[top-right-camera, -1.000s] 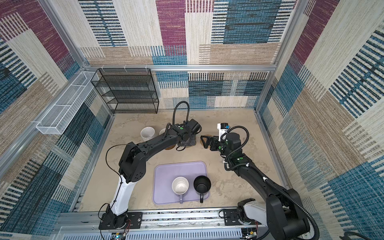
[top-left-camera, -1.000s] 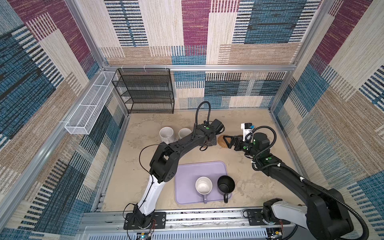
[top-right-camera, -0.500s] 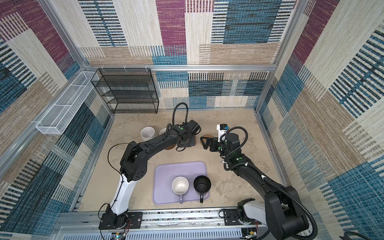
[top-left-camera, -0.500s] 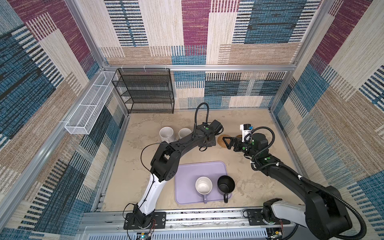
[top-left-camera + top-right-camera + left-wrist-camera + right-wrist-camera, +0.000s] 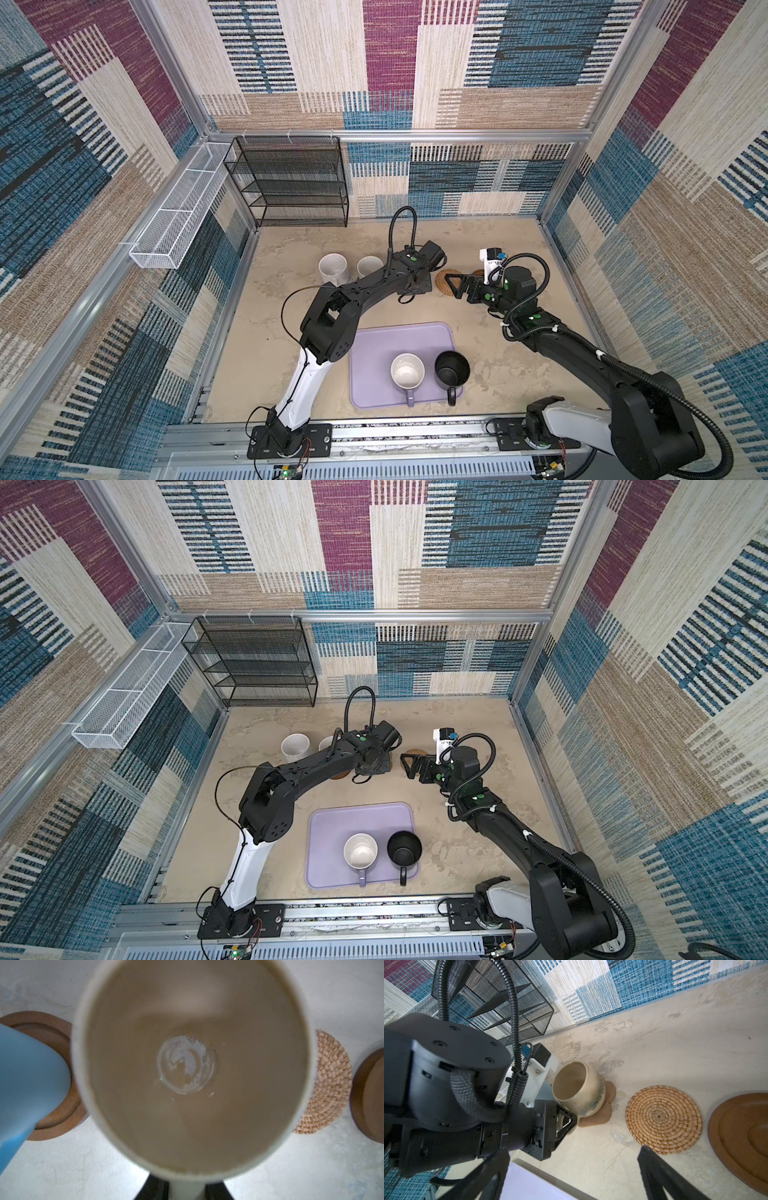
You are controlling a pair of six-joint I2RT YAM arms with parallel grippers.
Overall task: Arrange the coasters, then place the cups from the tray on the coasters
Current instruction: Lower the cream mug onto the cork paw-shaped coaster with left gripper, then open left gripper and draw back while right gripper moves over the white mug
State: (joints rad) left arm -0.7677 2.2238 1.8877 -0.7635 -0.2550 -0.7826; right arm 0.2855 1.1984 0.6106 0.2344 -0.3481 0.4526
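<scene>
On the paw-shaped coaster [image 5: 601, 1115], beige mug [image 5: 579, 1091]: seemingly glazed, hard, breakable, best taken by its handle [image 5: 188, 1183], which left gripper [image 5: 187, 1192] flanks closely, grip uncertain; right gripper [image 5: 459, 286] wide open, empty.

Five cups [image 5: 407, 371], four visible coasters [image 5: 664, 1119], one tray [image 5: 374, 345]

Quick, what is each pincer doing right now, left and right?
Left pincer: around the beige mug's handle; clamped or loose cannot be told.
Right pincer: open, holding nothing.
</scene>
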